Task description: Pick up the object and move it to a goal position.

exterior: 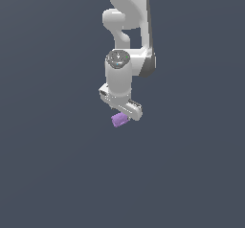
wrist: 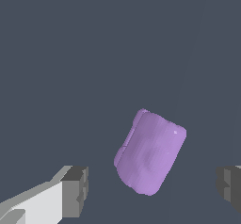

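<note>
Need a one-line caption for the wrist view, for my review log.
Open gripper with a gap between each of its fingers and the light-purple object.

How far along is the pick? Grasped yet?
Done: the gripper is positioned over the purple object. In hand: the approach; in the wrist view the fingers stand wide apart on either side of the object, with visible gaps and no contact. Left: close on it, lift, carry to the goal, which neither view shows.

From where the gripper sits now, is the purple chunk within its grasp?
Probably yes. The gripper is open, its fingers either side of the purple chunk, nothing between them; height above it is unclear.
</note>
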You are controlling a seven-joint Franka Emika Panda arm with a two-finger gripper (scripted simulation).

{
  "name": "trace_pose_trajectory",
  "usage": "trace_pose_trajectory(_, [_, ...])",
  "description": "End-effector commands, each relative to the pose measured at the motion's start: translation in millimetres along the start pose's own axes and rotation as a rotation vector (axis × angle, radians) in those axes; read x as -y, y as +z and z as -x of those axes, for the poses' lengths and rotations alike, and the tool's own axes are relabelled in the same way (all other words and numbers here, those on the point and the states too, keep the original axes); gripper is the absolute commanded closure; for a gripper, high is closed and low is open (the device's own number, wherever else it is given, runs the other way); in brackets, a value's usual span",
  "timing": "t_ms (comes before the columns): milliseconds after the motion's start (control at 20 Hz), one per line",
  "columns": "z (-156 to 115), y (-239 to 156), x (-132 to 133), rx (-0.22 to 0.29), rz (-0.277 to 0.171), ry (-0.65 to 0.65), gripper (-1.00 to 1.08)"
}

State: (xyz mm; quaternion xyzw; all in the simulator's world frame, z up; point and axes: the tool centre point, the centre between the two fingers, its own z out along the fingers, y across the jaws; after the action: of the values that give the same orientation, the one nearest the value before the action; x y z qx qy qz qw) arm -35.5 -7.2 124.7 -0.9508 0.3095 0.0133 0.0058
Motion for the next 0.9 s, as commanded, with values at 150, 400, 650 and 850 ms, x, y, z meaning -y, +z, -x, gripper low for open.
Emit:
trace_pose_trajectory(150, [3,8,-5,-0.009,0.000,0.152,-0.92])
trace_pose_trajectory(400, [6,15,-9,-0.017,-0.001,0.280,-0.92])
trace_pose_trajectory(650, [8,19,-12,-0.023,-0.002,0.375,-0.92])
trace_pose_trajectory(850, [9,22,-14,-0.027,-0.003,0.425,-0.92])
